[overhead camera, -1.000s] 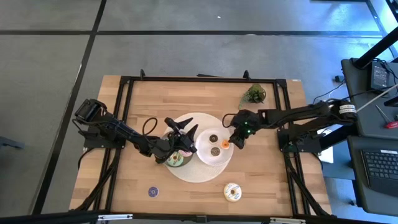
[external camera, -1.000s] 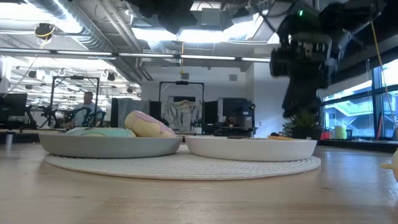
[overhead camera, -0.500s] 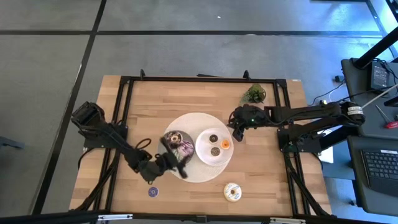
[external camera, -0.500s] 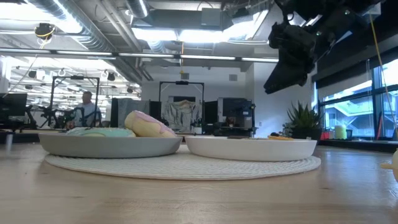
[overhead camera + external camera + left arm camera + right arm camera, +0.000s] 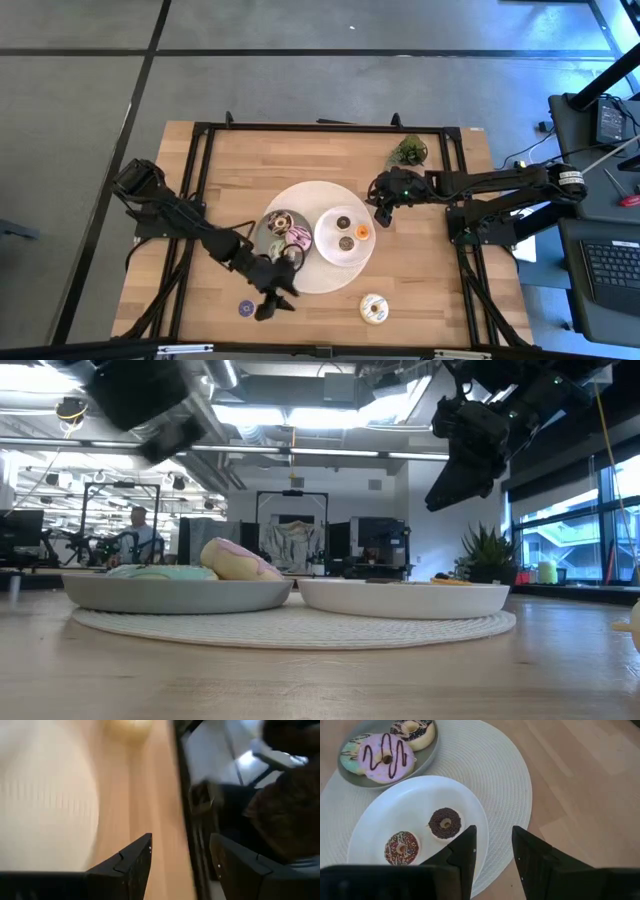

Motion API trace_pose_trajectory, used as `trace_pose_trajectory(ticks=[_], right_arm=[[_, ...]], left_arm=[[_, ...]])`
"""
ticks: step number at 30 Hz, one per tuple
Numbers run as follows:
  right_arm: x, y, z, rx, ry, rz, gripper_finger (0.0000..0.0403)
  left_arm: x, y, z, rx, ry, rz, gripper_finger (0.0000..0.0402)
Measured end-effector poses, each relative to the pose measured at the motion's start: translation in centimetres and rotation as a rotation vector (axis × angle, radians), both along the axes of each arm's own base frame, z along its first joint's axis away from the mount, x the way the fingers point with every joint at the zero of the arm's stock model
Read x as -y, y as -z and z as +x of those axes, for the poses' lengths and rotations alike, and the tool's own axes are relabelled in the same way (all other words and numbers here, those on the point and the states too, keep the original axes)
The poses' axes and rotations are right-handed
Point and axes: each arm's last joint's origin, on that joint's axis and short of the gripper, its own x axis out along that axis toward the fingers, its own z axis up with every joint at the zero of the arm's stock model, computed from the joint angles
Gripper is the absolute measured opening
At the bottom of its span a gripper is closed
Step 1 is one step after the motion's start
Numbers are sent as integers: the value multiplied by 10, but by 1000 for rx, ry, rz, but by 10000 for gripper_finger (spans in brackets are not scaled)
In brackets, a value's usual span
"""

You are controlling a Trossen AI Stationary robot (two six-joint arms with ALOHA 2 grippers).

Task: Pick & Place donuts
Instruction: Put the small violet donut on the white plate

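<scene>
From up top: my left fingers (image 5: 272, 306) are down near the front edge of the tabletop (image 5: 430, 270), hanging between the little purple donut (image 5: 246, 308) and the cream donut (image 5: 374, 309), with nothing in them. My right fingers (image 5: 380, 212) sit just off the white plate (image 5: 330, 247), on the side toward the small plant (image 5: 408, 152). The grey plate (image 5: 262, 240) carries the chocolate donut (image 5: 281, 221) and the pink donut (image 5: 298, 237), with a green donut (image 5: 279, 252) mostly tucked under my arm. The white plate has two brown minis (image 5: 345, 232) and an orange mini (image 5: 362, 232). Both plates sit on a round woven mat (image 5: 318, 281).

Low view: both plates side by side on the mat, the pink donut (image 5: 238, 561) leaning up above the grey rim with the green one (image 5: 160, 572) beside it. My right arm (image 5: 470, 440) hangs above the white plate (image 5: 404, 598). A person sits far back in the room.

Left wrist: pretty blurry, but my two left fingers (image 5: 131, 866) stand well apart over bare wood, empty.

Right wrist: my right fingers (image 5: 465, 851) are a narrow gap apart, gripping nothing, above the white plate's edge (image 5: 375, 815). Two brown minis (image 5: 445, 822) lie on it, pink (image 5: 386, 756), chocolate (image 5: 414, 731) and green (image 5: 350, 747) on the grey plate.
</scene>
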Motion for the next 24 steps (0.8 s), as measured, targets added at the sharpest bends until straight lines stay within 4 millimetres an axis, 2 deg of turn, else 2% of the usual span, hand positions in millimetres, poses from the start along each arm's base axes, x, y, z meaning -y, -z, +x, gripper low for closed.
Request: trace_pose_trajectory(ticks=[4,9,13,18,24], right_arm=[[0,0,0,-1,0,0,127],[0,0,0,-1,1,0,127],[0,0,0,5,5,3,127],[0,-3,3,48,21,16,127],[1,-6,5,94,37,23,126]], left_arm=[[-12,11,-10,-302,-217,-91,191],[-4,20,-27,-458,-250,-66,190],[5,24,-41,-539,-281,-41,191],[8,29,-57,-584,-328,88,189],[20,26,-67,-607,-264,106,192]])
